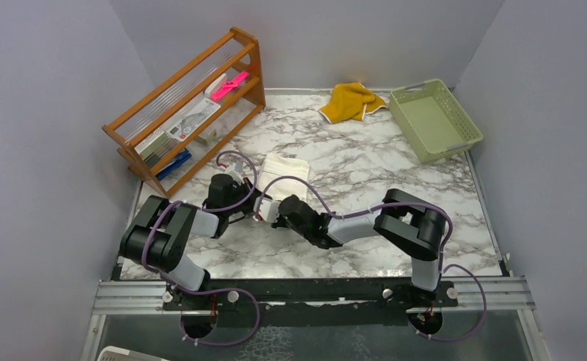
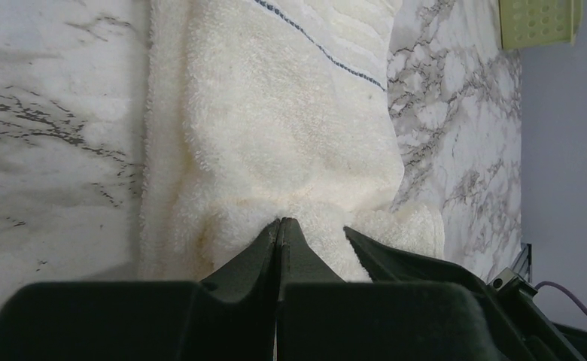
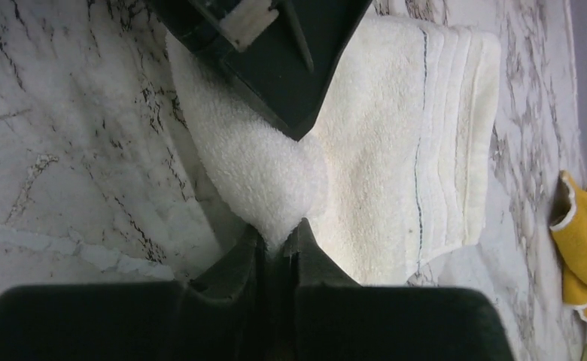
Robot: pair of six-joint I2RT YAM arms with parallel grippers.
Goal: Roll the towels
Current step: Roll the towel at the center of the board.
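Near the middle of the marble-patterned table, just ahead of the two wrists: cream-white towel, folded into a flat oblong of thick looped terry, with a thin dark stitched line and ribbed bands across its far end. Near edge gathered up into a soft, rounded ridge; the rest lying flat on the tabletop. Left gripper closed tight, black tapered fingers meeting at the tips, cloth puckered right at that point and apparently nipped there. Right gripper closed as well, pinching a hump of the same ridge between its tips. Side by side along that near edge, almost touching.

Well apart, at the far edge close to the back wall: mustard-yellow towel, crumpled in a loose heap, pale trim showing along one border. Just to its right, set at an angle: pale green plastic basket, rectangular, with perforated walls. At the far left, slanted towards the corner: wooden rack with slatted shelves, holding flat packets and a pink item.

Glossy white tabletop veined in grey, edged by a metal rail along the near side. Plain lavender-grey walls on three sides. Purple cables looped over the near end of the cloth.
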